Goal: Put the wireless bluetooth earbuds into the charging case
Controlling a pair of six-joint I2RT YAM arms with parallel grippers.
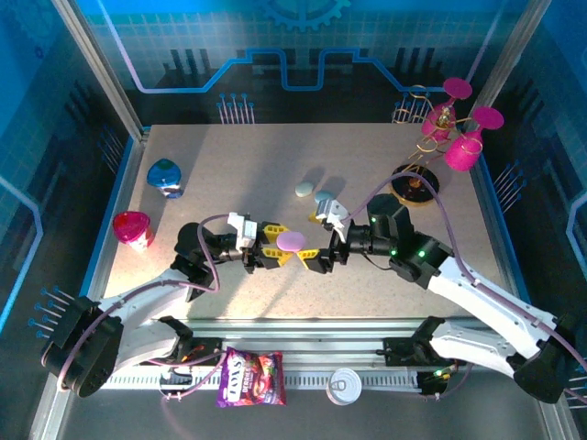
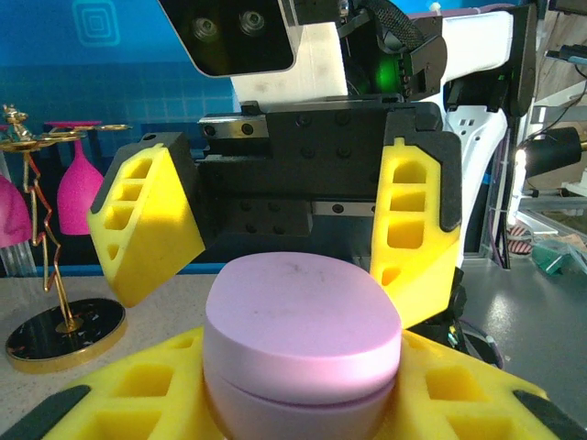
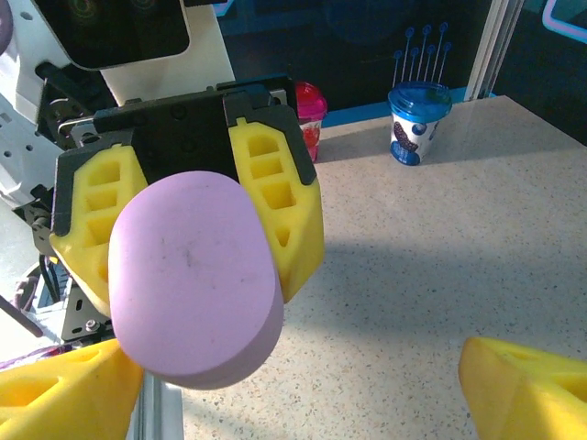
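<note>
While the left gripper (image 1: 278,240) hangs over the middle of the table (image 1: 229,156), we see its yellow fingers (image 3: 275,197) clamped on either side of the purple charging case (image 1: 292,240), which is held clear of the surface with its lid closed. Facing it, just beside the case, the right gripper (image 1: 316,237) has its fingers (image 2: 417,215) spread wide, touching nothing. Farther back on the table lie a pale green-white case (image 1: 304,189) and a light blue case (image 1: 323,197), near each other. A blue cup (image 1: 164,177) and a pink cup (image 1: 132,229) stand near the left edge.
</note>
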